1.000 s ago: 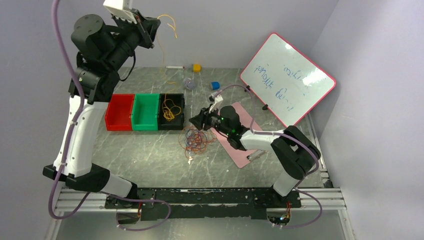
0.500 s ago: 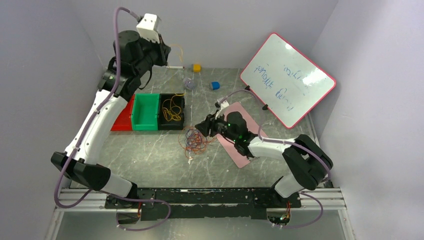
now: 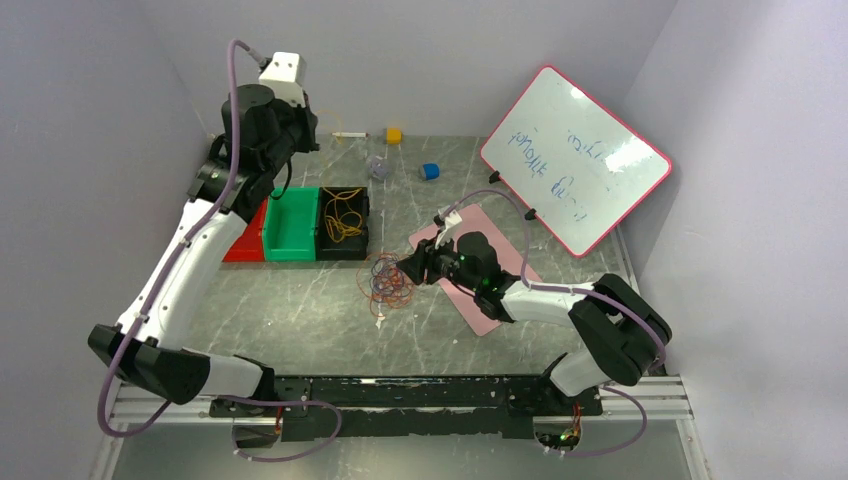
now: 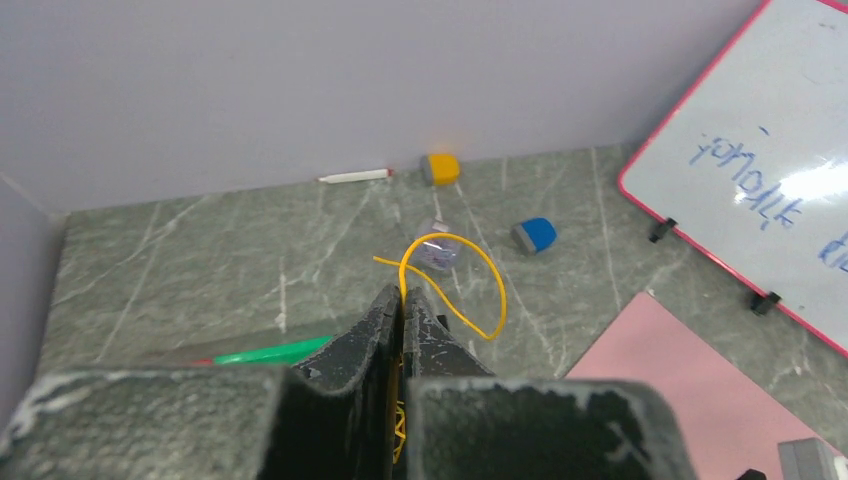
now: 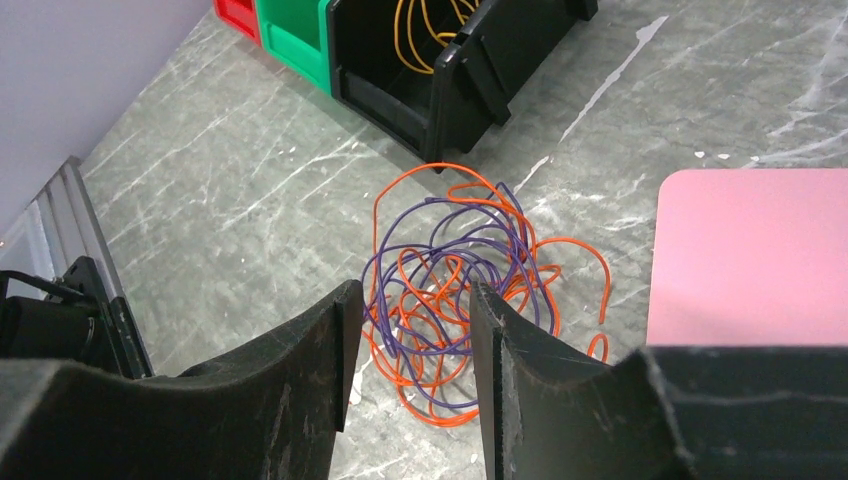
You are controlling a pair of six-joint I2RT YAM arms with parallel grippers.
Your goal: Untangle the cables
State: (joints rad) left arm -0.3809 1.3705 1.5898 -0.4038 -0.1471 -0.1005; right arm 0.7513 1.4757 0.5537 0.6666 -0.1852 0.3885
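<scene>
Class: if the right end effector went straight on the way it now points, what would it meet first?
Most likely the tangle of orange and purple cables, lying just beyond its open jaws.

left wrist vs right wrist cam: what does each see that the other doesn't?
Left wrist only: left gripper shut on a yellow cable, whiteboard, white marker, yellow block, blue block.
Right wrist only: open right gripper over the orange-and-purple cable tangle, black bin holding yellow cables, red bin.
Both: pink mat, green bin, marble tabletop.
</scene>
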